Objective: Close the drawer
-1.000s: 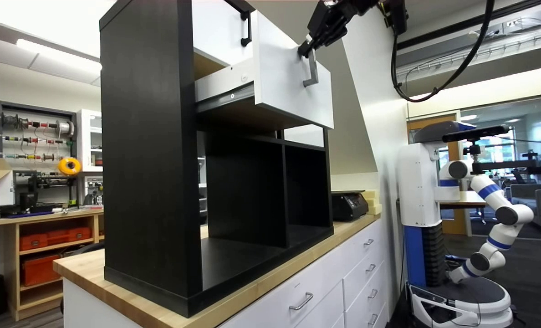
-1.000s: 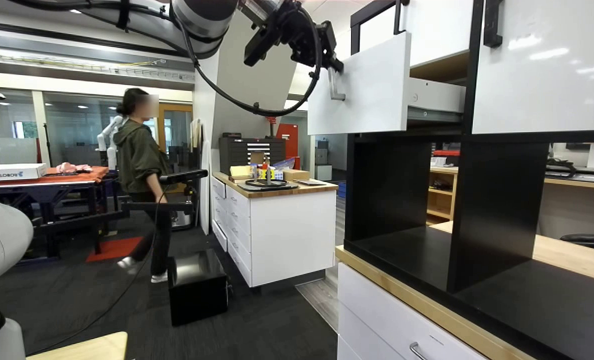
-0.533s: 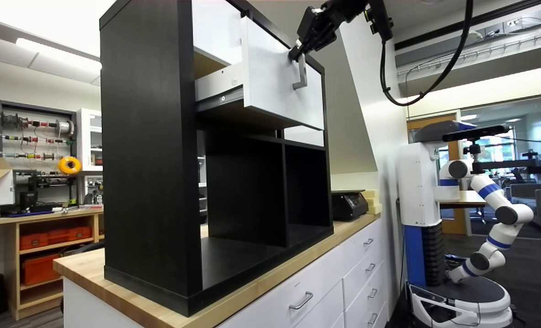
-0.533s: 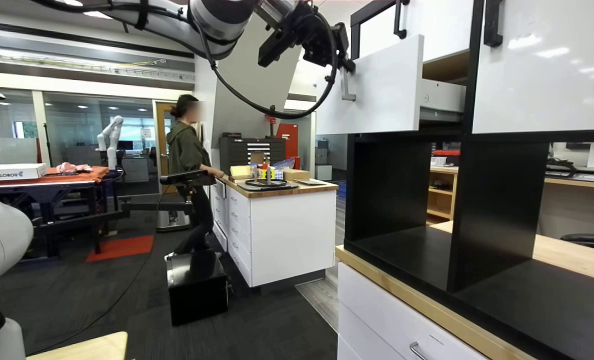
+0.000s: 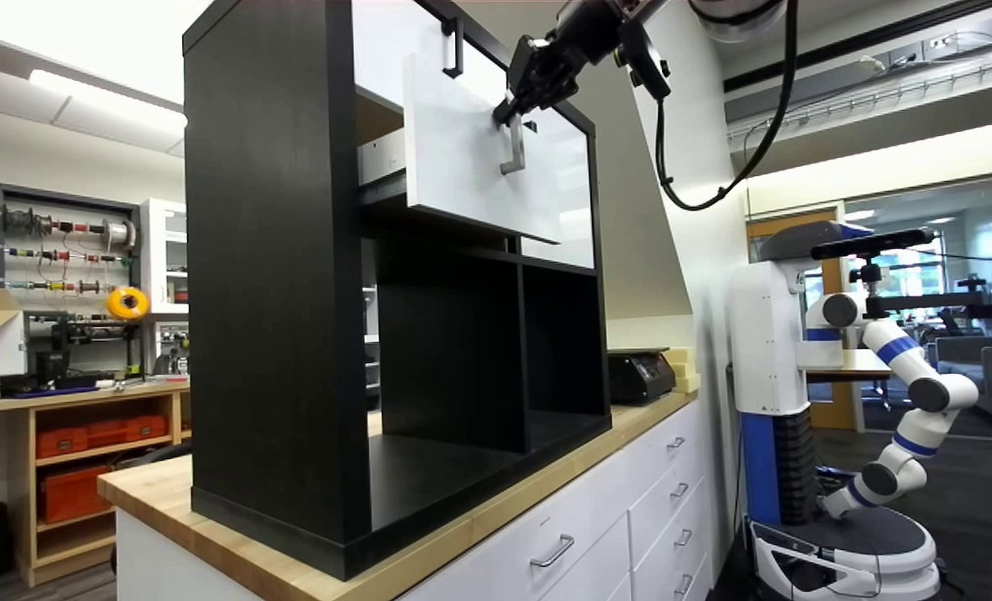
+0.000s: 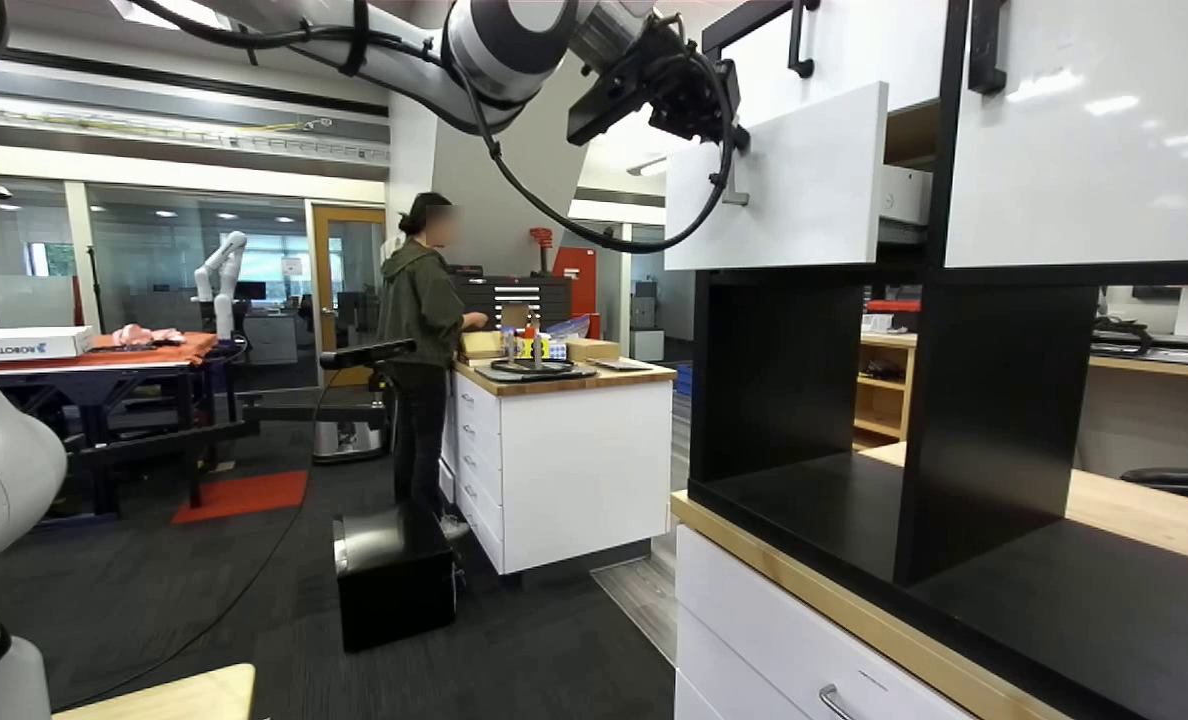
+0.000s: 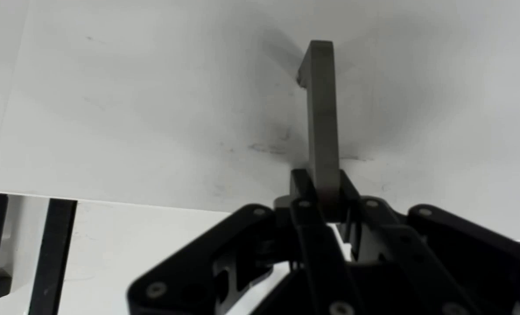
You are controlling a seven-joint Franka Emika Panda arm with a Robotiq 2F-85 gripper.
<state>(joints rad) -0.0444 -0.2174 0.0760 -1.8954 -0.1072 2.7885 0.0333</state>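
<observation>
Drawer (image 5: 463, 167) is sticking partway out of the black shelf unit (image 5: 270, 292), above the open cubbies (image 5: 454, 359). Fingers (image 7: 300, 183) look clamped on its handle (image 7: 323, 118), probably so a push goes in straight and doesn't skid off that glossy front (image 7: 111, 109).

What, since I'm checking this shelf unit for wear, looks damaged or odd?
Dark marks stand out on the white drawer front near its grey handle; whether dirt or damage, I cannot tell. That handle also looks mismatched: the neighbouring white panel has a black handle.
</observation>
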